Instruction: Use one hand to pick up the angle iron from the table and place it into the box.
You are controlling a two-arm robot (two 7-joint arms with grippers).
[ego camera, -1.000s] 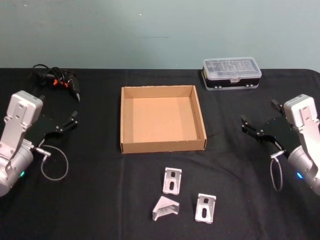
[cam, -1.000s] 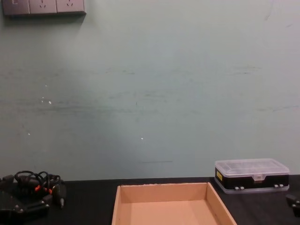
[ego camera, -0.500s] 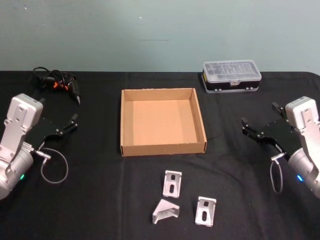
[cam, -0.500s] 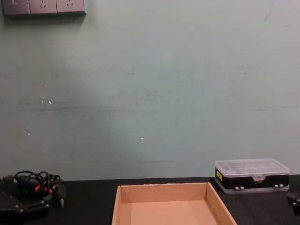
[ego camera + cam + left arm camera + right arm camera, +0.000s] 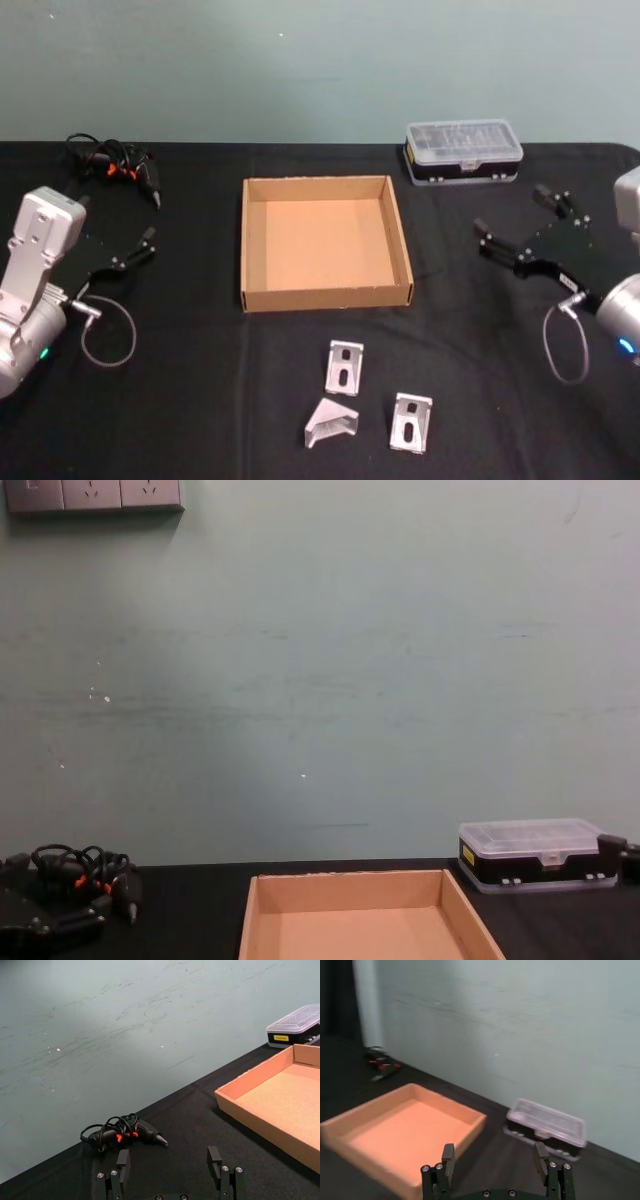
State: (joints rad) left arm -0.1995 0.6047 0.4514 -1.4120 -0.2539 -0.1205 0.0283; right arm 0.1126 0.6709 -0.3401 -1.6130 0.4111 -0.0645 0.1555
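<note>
Status: nothing is grasped. The right gripper (image 5: 511, 209) hangs above the table (image 5: 200, 400) at the right middle of the head view, jaws spread wide and empty. The left gripper (image 5: 168, 1160) is parked at the left middle, jaws likewise spread. Three angle irons (image 5: 344, 365) lie near one another on the table at lower centre, just below the empty box (image 5: 325, 296).

Risks, as judged:
- The angle irons sit near each other, so spread jaws descending on one could nudge a neighbour out of position.
- The pieces are smooth metal with angled faces. A grip across a sloped face could slip or tip the piece.
- A low carry could catch the near wall of the box.
- The right gripper is near the plastic case (image 5: 462, 150), so a wide swing could strike it.

Change from half a second ago: the right gripper has moved higher in the head view and towards the plastic case, and its arm is now at the right edge. The left gripper, the box, the angle irons and the corded tool (image 5: 120, 170) at upper left have not moved.
</note>
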